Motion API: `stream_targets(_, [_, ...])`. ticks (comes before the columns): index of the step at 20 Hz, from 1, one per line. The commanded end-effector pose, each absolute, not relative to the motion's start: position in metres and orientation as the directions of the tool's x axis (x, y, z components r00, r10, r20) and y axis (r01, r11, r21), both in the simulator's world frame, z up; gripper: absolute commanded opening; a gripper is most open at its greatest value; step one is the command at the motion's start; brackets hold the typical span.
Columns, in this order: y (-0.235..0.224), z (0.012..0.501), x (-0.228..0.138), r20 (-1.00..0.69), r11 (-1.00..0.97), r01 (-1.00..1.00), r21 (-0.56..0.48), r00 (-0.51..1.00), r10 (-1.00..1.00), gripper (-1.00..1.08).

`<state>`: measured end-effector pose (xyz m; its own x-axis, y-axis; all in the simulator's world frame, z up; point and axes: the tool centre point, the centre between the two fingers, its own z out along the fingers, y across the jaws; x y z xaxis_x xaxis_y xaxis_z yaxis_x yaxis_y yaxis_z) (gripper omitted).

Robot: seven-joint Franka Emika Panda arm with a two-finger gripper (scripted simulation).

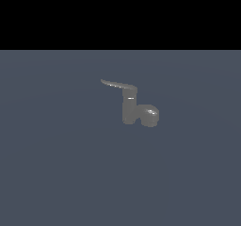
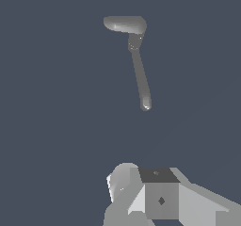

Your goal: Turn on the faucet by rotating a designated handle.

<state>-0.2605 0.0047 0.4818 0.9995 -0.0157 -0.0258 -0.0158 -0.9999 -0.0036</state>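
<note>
1. While the arm is out of the exterior view altogether, only the wrist view shows the gripper (image 2: 141,192), and there its fingers blur into one pale block, so I cannot tell whether they are spread or pressed together; nothing appears to be held.
2. Going from the exterior view's left, the first thing met is the pointed tip of the handle (image 1: 117,84), a thin grey lever reaching out sideways from the fixture's top.
3. Further right stands the faucet (image 1: 130,109), upright on the flat grey floor (image 1: 56,173), with its stubby spout (image 1: 149,115) curving off to the exterior view's right.
4. Relative to the hand, the faucet sits well ahead of it and apart, nothing touching; the handle's free tip is the part nearest the hand, pointing back toward it, while the spout lies on the far side.
5. The step in hand looks like the approach, since no contact is made yet.
6. To do it well, I judge the hand should come in beside the lever near its tip, not near the body, since the far end gives the most leverage.
7. Push sideways across the flat edge, following the arc about the upright body, so the contact does not slide off the tapering point.
</note>
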Motion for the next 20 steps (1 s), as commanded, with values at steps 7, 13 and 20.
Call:
stream_targets(7, [0.008, 0.478, -0.258, -0.026, -0.999, -0.035, -0.003, 0.999, -0.035, -1.00])
stream_targets(13, [0.020, 0.466, -0.249, -0.025, -0.996, -0.093, -0.003, 0.995, -0.093, -1.00])
stream_targets(20, [0.041, 0.441, -0.229, -0.024, -0.978, -0.210, -0.003, 0.977, -0.210, -1.00])
